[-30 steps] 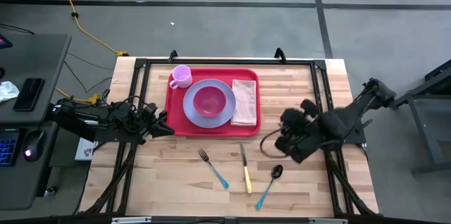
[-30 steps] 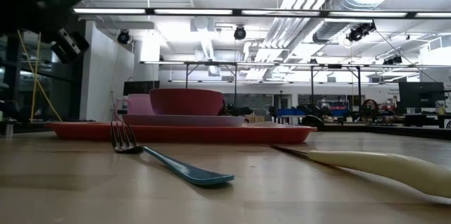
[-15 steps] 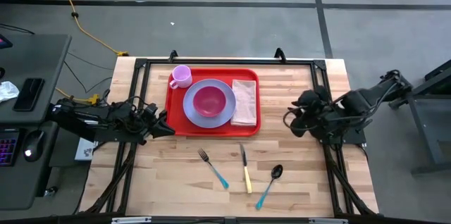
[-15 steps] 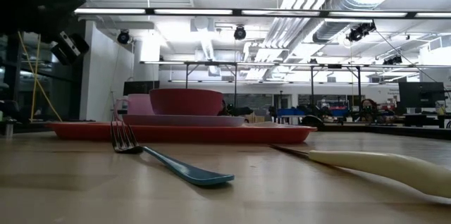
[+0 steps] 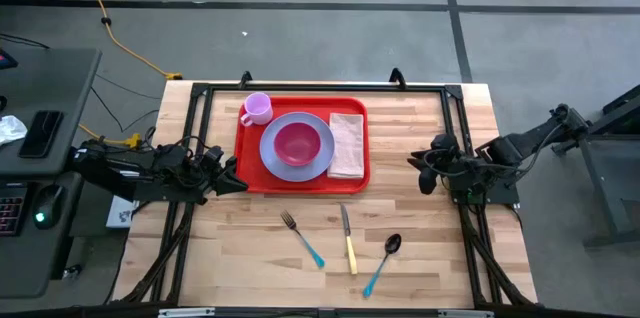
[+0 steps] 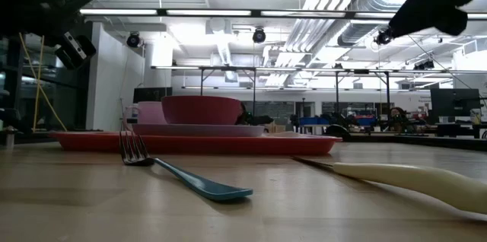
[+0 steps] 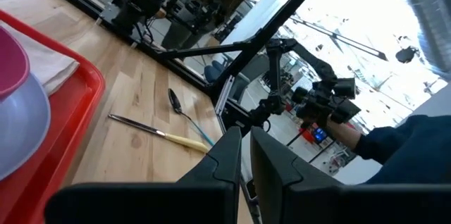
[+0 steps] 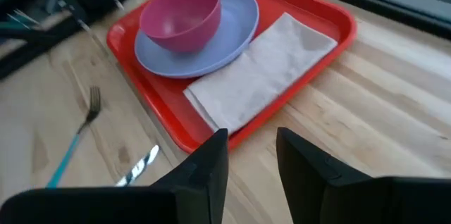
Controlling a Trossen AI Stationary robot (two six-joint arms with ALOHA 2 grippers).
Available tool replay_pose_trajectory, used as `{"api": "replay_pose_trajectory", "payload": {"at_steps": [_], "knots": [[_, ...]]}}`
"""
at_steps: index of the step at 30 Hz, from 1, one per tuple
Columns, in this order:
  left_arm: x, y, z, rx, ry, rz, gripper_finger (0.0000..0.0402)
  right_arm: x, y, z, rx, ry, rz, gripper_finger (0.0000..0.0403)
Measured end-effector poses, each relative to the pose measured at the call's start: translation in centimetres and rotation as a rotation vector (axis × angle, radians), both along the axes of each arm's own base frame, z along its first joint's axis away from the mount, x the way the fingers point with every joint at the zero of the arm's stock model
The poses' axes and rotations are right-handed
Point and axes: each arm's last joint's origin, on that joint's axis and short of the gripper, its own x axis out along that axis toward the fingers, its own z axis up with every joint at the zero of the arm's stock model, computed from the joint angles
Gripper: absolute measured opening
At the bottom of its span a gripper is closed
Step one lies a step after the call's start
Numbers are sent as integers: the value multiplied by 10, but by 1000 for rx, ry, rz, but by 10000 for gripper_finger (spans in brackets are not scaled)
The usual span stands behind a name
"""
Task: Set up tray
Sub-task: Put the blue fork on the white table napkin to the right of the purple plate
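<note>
Tray (image 5: 302, 144) lies flat, long axis left-right.

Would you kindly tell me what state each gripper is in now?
Left gripper: nearly shut, holding nothing.
Right gripper: open, holding nothing.

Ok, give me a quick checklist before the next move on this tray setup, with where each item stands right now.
1. Tray flat on the table: ok.
2. Plate, bowl, cup and napkin on the tray: ok.
3. Fork, knife and spoon on the tray: not ok, all lie on the table in front of it.
4. Right gripper free and empty: ok, jaws apart, right of the tray.
5. Left gripper clear of the cutlery: ok, at the tray's left edge.
6. Left gripper touching the tray: no.
</note>
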Motion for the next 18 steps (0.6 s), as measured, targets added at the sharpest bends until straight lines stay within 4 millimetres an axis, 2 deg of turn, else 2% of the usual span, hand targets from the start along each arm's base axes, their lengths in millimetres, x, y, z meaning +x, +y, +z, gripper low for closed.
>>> {"api": "replay_pose_trajectory", "payload": {"at_steps": [8,18], "knots": [[1,3,0,-8,1,100,65,-8,-4,-32,46,-135,-12,99],[1,3,0,-17,2,108,65,-19,-11,-50,8,-215,-13,99]]}}
